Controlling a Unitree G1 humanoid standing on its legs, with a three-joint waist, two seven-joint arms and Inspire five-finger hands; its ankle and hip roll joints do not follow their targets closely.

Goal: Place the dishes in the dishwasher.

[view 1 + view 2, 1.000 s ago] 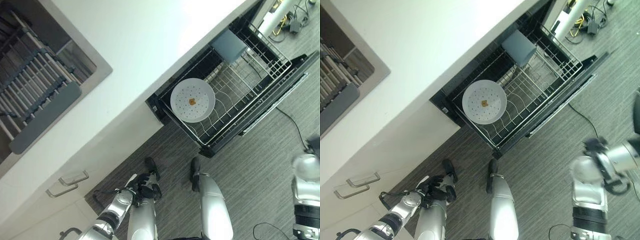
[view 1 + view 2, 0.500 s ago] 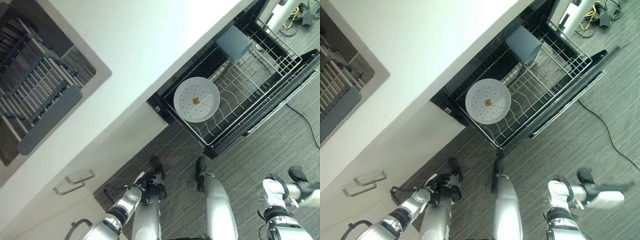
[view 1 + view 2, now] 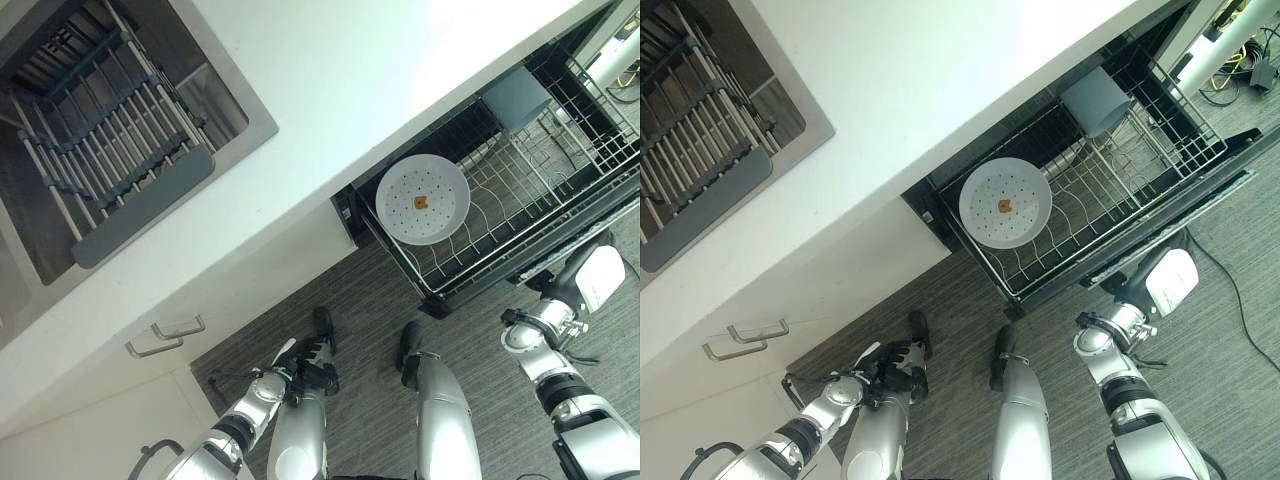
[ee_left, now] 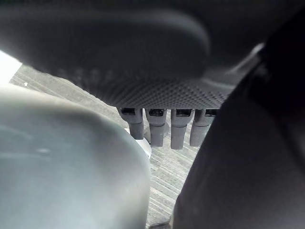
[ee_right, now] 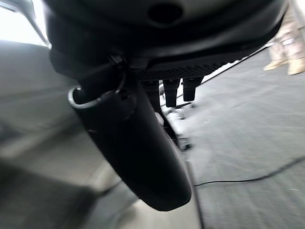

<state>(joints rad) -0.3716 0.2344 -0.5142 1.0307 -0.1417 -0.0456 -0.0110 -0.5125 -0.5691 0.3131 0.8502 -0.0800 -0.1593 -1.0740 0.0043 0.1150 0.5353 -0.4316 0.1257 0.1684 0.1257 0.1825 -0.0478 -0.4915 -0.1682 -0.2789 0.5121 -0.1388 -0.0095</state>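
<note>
1. Under the white bench [image 3: 330,90], at about 3 o'clock in the left eye view, the dishwasher [image 3: 590,215] stands open with its wire rack [image 3: 520,190] pulled out over the grey striped floor [image 3: 480,350].
2. A white round plate [image 3: 423,198] lies tilted at the 9 o'clock end of the rack, resting on the wires; a small orange mark sits at its centre.
3. A grey square cup [image 3: 516,100] sits in the rack at about 1 o'clock from the plate, apart from it.
4. At 10 o'clock a sink [image 3: 245,120] is set into the bench, holding a grey slatted drainer [image 3: 110,170].
5. Two cupboard handles [image 3: 165,335] show on the white cupboard front below the sink.
6. The left hand [image 3: 305,362] hangs low at 6 o'clock; its wrist view shows the fingers [image 4: 157,126] hanging down relaxed, grasping nothing.
7. The right hand [image 3: 1168,280] sits at about 4 o'clock, just beside the front edge of the dishwasher door; it carries nothing, and its wrist view shows the fingers [image 5: 171,91] extended and the thumb standing out.
</note>
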